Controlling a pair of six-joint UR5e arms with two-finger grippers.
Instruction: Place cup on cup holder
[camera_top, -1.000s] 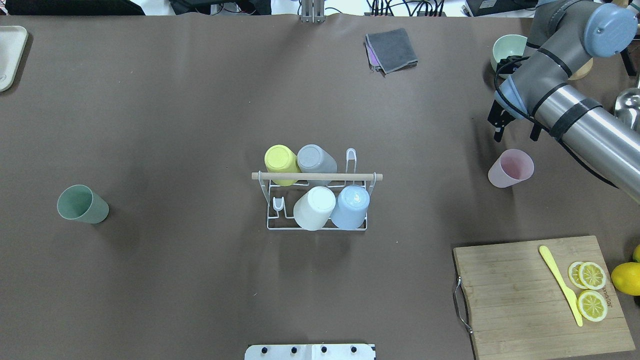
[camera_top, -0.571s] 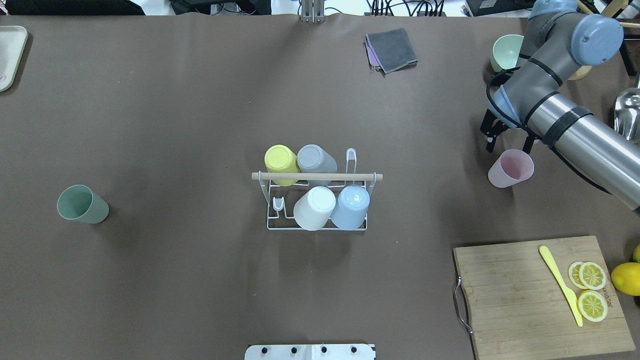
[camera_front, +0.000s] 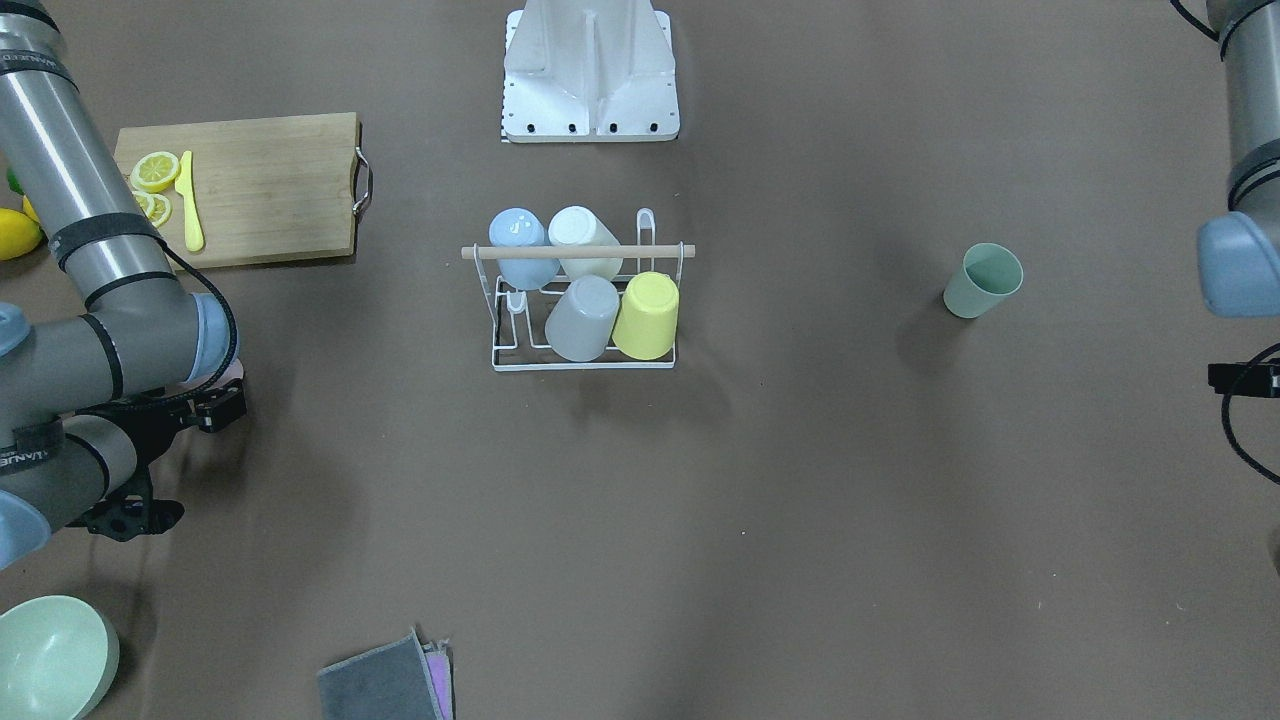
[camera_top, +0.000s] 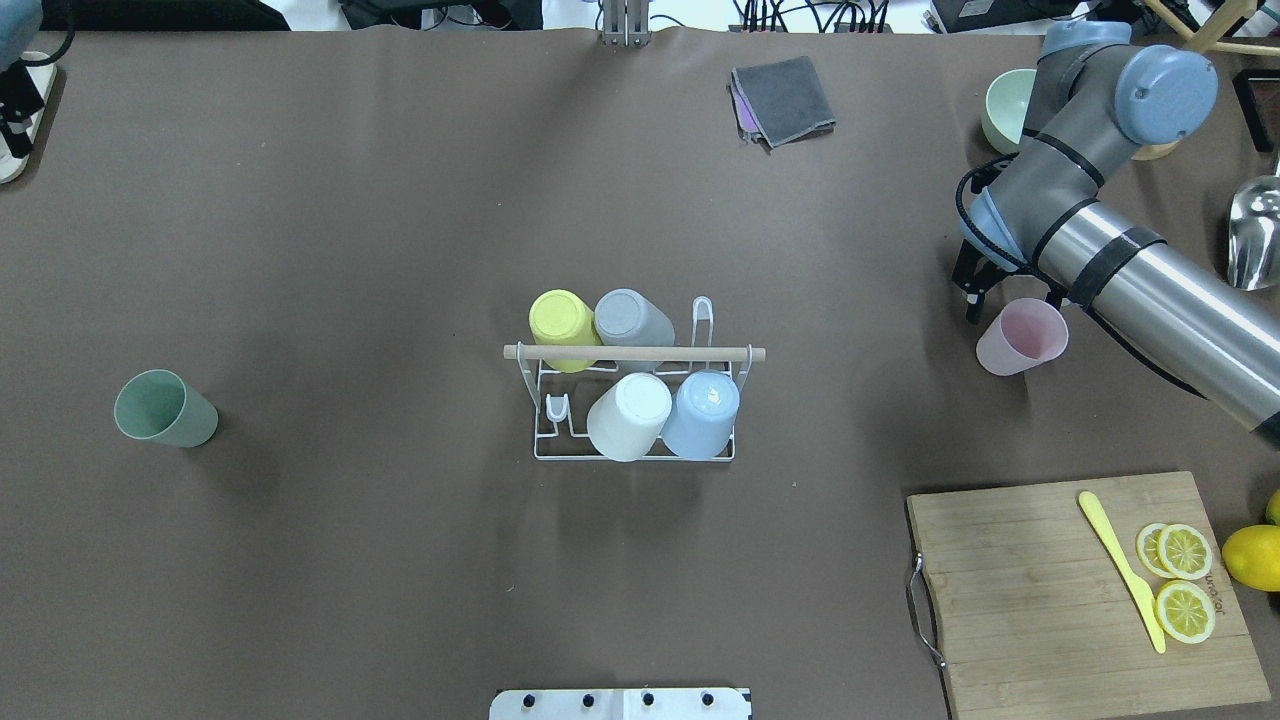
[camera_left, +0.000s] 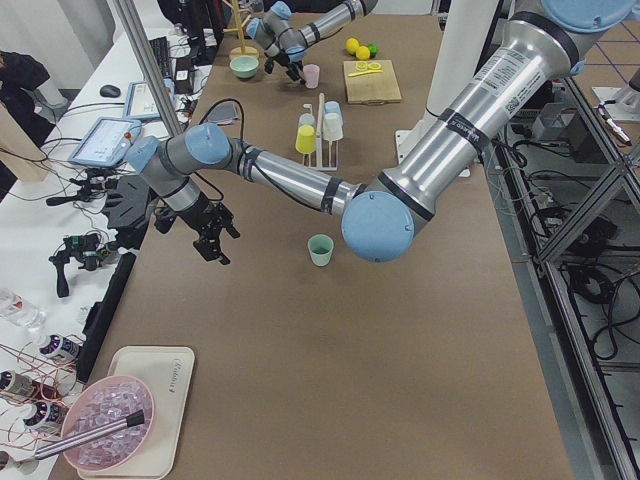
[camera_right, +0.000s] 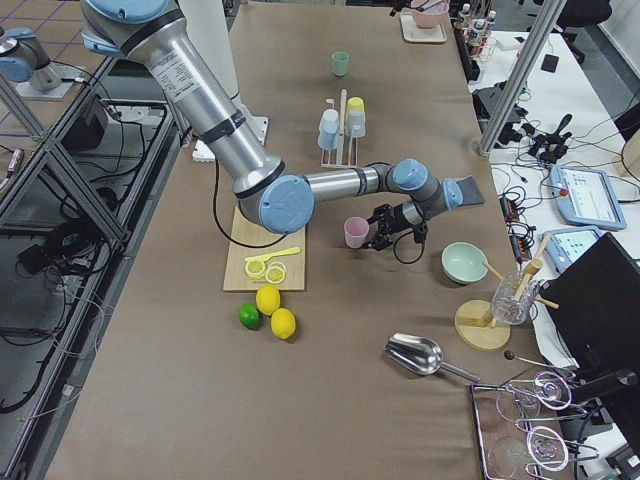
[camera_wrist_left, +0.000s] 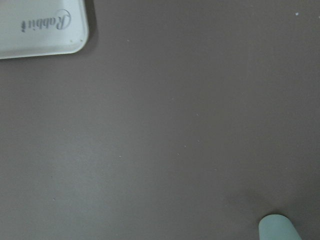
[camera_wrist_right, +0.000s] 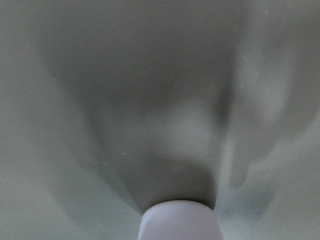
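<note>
The cup holder (camera_top: 640, 352) stands in the middle of the table (camera_top: 400, 560), with four cups (camera_top: 629, 415) on it. A left cup (camera_top: 165, 408) stands well apart on the robot's left, a right cup (camera_top: 1021, 337) on its right. The cutting board (camera_top: 1020, 580), nearer the robot, carries a knife (camera_top: 1120, 570).

One camera looks down over my shoulders; one faces me across the table (camera_top: 400, 200); two watch its ends; all share the rack (camera_top: 640, 353); wrist cameras sit close.

Cup holder (camera_top: 634, 353): white-coated wire, bare pale wooden dowel. Pink cup (camera_top: 1022, 336): matt, smooth plastic. Table cover (camera_top: 400, 560): matt brown sheet. Cutting board (camera_top: 1040, 590): grained wood, metal handle. Scoop (camera_top: 1252, 235): shiny metal.
</note>
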